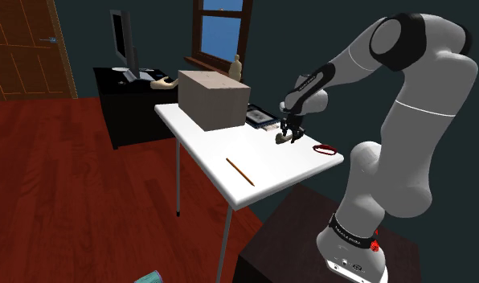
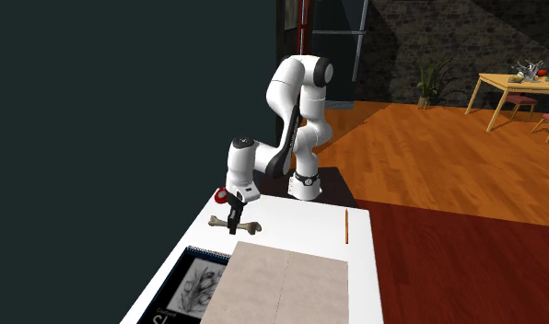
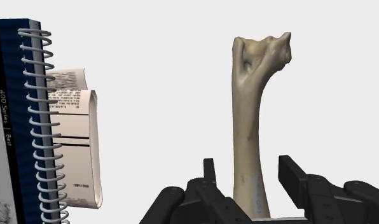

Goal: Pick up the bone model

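While the gripper straddles the bone model, you're at the grasp step. The jaws stand apart on either side of the shaft with a slim gap each side, so nothing is held yet. The bone lies flat on the white table, near the spiral notebook. Next move, I'd judge: close squarely on the shaft, then lift straight up. Watch the rounded shaft, it may roll or twist out.
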You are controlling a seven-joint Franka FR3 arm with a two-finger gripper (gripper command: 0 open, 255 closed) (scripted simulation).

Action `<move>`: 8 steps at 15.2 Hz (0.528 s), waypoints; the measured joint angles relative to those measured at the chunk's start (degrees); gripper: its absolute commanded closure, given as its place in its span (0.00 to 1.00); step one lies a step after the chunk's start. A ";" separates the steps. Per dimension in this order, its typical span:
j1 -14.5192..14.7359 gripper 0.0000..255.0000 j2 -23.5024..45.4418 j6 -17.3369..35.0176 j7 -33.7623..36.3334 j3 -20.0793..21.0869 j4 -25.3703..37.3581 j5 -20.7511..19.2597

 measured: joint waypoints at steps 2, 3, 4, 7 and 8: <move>0.02 1.00 0.07 0.04 -0.15 -0.02 0.01 0.21; 0.02 1.00 0.12 0.08 -0.23 -0.01 0.02 0.33; 0.02 1.00 0.18 0.08 -0.32 0.00 0.04 0.44; 0.02 1.00 0.20 0.07 -0.35 0.00 0.05 0.49; 0.02 1.00 0.40 0.19 -0.57 0.04 0.08 0.83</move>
